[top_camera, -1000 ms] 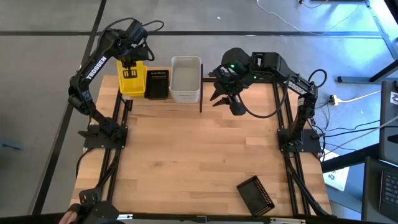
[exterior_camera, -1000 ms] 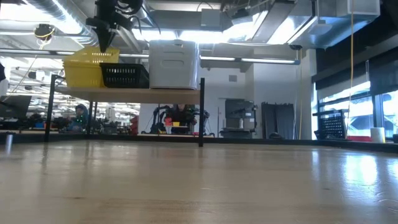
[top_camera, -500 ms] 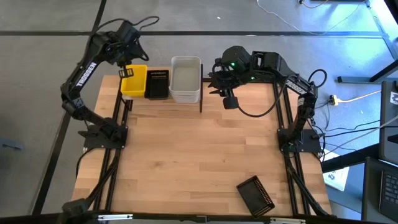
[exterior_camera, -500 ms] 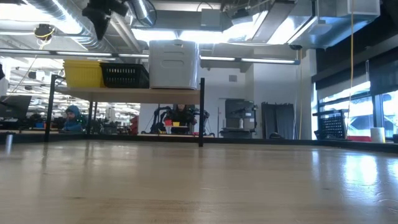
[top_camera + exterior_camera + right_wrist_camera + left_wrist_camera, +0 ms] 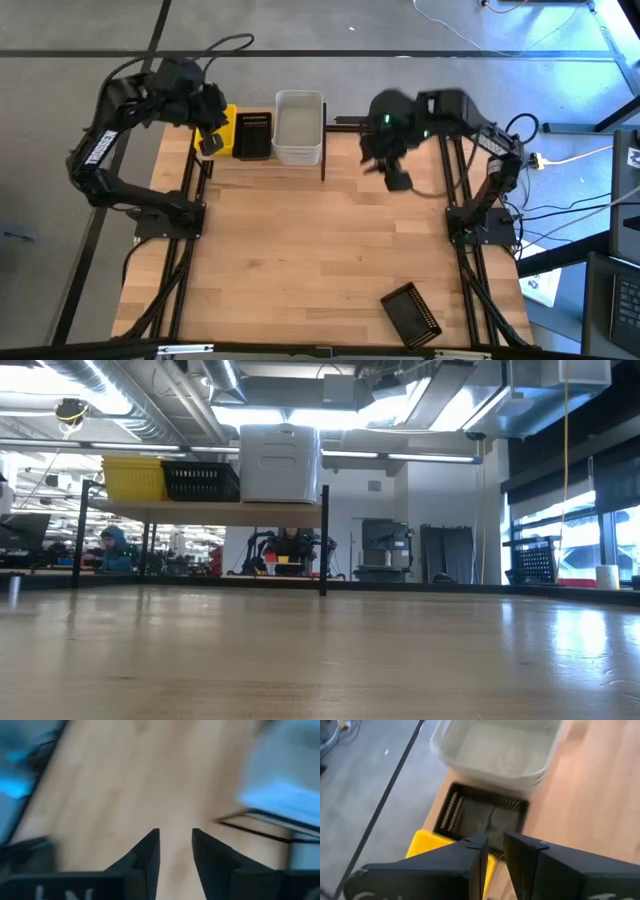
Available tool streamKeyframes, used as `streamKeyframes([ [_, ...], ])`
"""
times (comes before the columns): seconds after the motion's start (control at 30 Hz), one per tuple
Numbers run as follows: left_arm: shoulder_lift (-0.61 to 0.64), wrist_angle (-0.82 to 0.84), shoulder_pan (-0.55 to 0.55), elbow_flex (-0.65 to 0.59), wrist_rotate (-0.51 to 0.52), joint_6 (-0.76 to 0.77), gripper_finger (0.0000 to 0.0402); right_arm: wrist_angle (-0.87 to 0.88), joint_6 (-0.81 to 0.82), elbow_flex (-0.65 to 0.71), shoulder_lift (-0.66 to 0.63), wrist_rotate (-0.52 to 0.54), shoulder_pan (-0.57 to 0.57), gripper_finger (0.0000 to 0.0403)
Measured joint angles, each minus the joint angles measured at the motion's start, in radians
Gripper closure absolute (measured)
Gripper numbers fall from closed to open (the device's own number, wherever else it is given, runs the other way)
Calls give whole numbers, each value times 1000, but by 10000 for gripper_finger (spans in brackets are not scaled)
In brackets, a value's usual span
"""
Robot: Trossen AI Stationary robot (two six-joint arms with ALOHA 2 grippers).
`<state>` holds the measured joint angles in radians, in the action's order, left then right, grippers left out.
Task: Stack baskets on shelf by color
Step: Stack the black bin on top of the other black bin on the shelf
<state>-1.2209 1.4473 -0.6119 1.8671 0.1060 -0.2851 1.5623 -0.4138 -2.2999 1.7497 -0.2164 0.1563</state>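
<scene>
Shelf sits along the 12 o'clock edge of the tabletop, carrying three groups side by side: yellow baskets at the 9 o'clock end, black baskets in the middle, white baskets next to the upright divider. The low view confirms the same order, with the white stack tallest.

One black basket lies alone on the tabletop near the 5 o'clock corner, well apart from the shelf and tilted relative to the board grain.

Left claw hangs over the shelf at the yellow end, empty; in the left wrist view its fingers stand close together with only a narrow gap and nothing between them. Right claw hovers above the tabletop just beyond the divider, toward 1 o'clock; in its wrist view the fingers stand somewhat apart, holding nothing, bare wood under them.

Judgement: the shelf is nearly sorted, and the step in hand is the transit between a placement and the last pick. The stray black basket is the remaining item. The next move calls for the right arm, the nearer one, to travel toward 5 o'clock, turn its wrist to match the basket's skew, and take it by one wall. It then belongs on the black stack, the narrow middle slot between yellow and white.
</scene>
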Motion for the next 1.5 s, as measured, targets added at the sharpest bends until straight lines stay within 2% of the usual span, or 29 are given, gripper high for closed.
streamKeyframes([
  [0.1, 20, -9, 60, 0, 1, 37, 349, 5, 29, 76, -29, -98, -82, 291],
  [0.43, 51, -20, 167, 0, -24, 70, 349, -35, 410, 506, -142, -139, -327, 291],
  [0.57, 54, -20, 192, 0, -26, 66, 349, -129, 470, 645, -142, -171, -421, 291],
  [0.8, 66, -20, 204, 0, -23, 66, 349, -413, 491, 880, -139, -172, -556, 291],
  [1.07, 75, -20, 203, 0, -22, 66, 349, -712, 543, 1129, -139, -169, -634, 291],
  [1.3, 77, -20, 203, 0, -22, 66, 349, -808, 573, 1253, -139, -93, -648, 291],
  [1.5, 78, -20, 203, 0, -22, 74, 349, -894, 575, 1310, -139, -153, -653, 291],
])
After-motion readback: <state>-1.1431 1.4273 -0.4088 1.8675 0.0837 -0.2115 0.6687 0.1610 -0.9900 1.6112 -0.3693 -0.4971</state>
